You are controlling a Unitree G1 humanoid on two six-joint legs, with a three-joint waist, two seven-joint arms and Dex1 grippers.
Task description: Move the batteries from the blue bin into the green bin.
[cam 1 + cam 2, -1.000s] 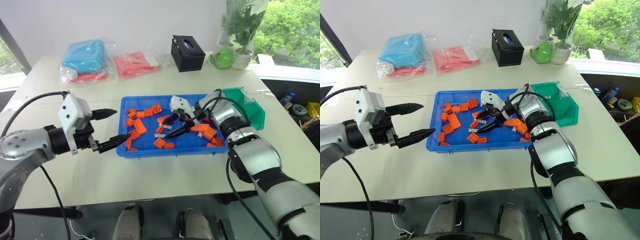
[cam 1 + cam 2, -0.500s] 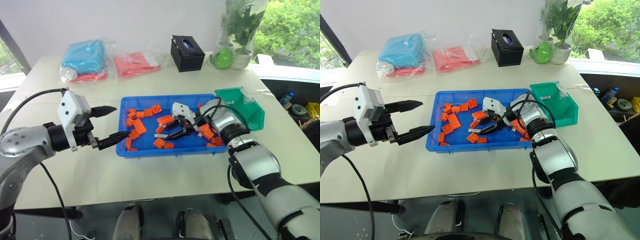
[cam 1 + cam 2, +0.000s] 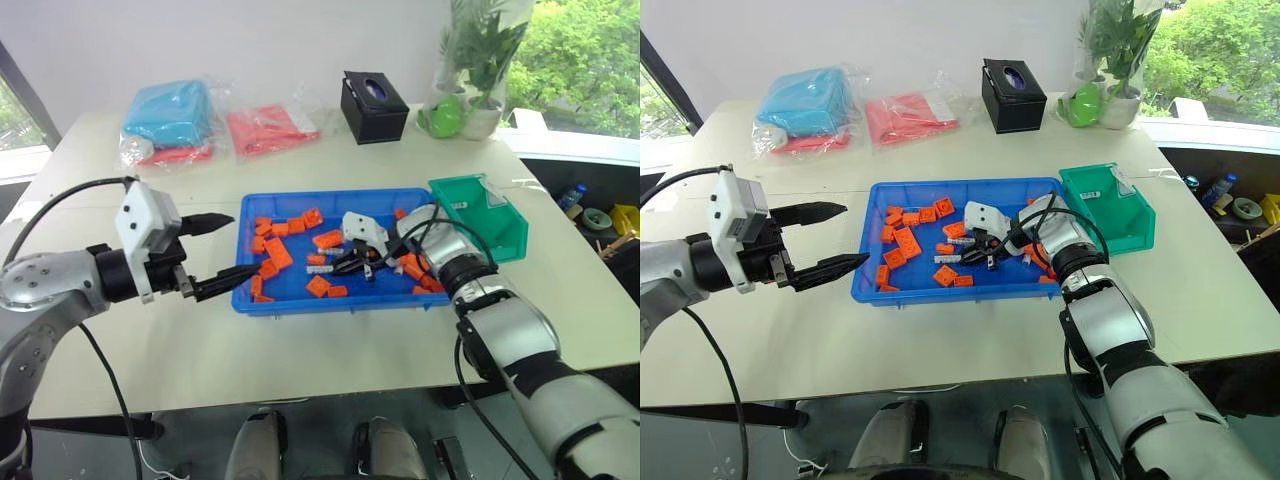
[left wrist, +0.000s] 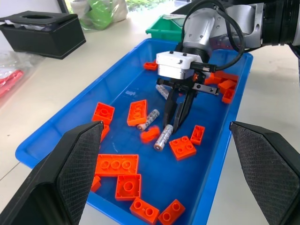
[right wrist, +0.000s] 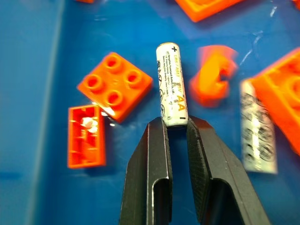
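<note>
Right tool (image 5: 176,125) angles down, pinching battery (image 5: 172,84).

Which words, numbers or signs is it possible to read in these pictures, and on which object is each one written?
"+" : at the far end of the battery that the right gripper pinches.
"AA" : in yellow on the same battery.
The small print lines along that battery: too small to read.
The black print on the second battery lying beside it: blurred, not readable.
The white label on the green bin: too small to read.
</note>
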